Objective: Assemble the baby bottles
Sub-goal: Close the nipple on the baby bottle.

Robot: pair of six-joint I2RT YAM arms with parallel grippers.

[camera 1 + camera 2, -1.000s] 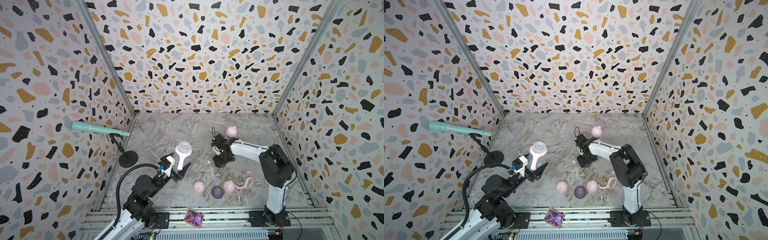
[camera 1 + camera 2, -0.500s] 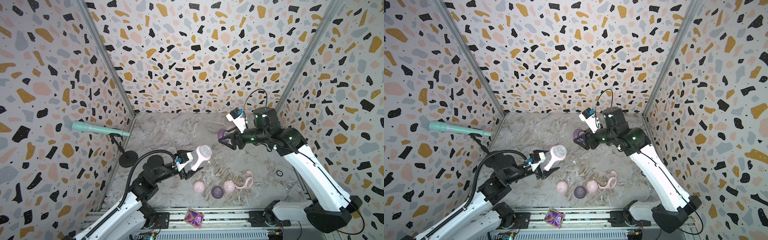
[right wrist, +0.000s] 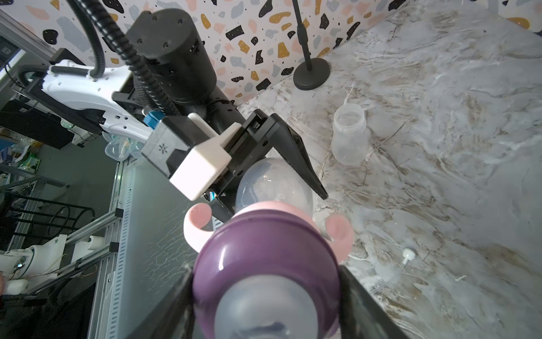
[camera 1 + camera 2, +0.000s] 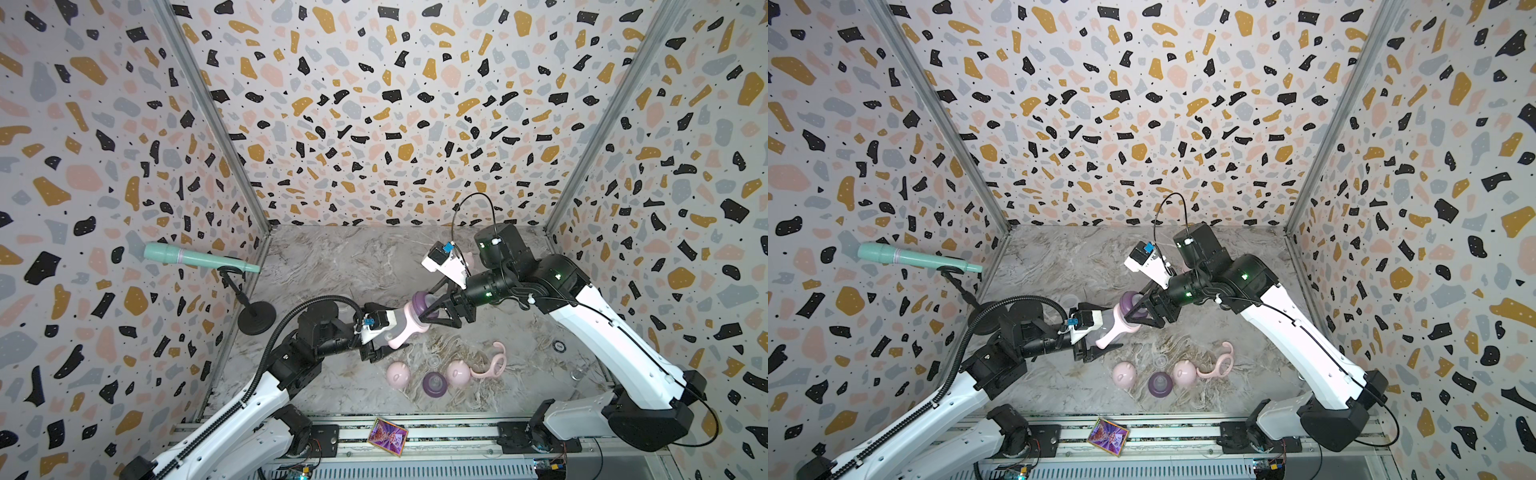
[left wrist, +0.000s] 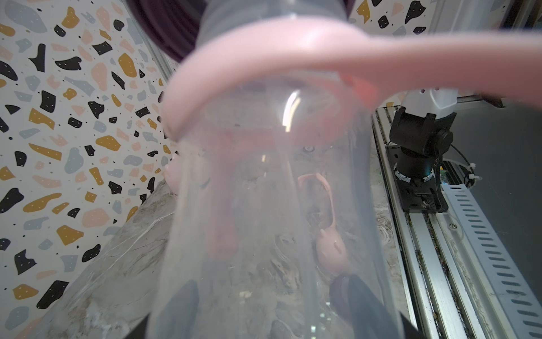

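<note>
**Baby bottle** [image 4: 400, 327], part-assembled: it is held in the air above the middle of the marble table [image 4: 332, 266], lying nearly level between the two arms. **Left gripper** [image 4: 390, 337]: the jaws are clamped on the clear body, presumably to brace it against turning. **Right gripper** [image 4: 429, 312]: the jaws are pressed on either side of the purple teat ring [image 3: 264, 252]. The ring sits at the neck against the pink handled collar [image 3: 265, 207]. This head-on grip suits screwing the ring down, though whether the thread has caught cannot be told. **Loose stock**, on the table toward the front rail:
- a pink dome cap [image 4: 397, 374]
- a second pink dome cap [image 4: 458, 371]
- a spare purple ring [image 4: 434, 383] between them
- a spare pink collar [image 4: 494, 361] just beside one cap

These are probably kept close for later steps. **Bare clear bottle** [image 3: 349, 138]: upright, near the black stand base [image 3: 311, 73].
</note>
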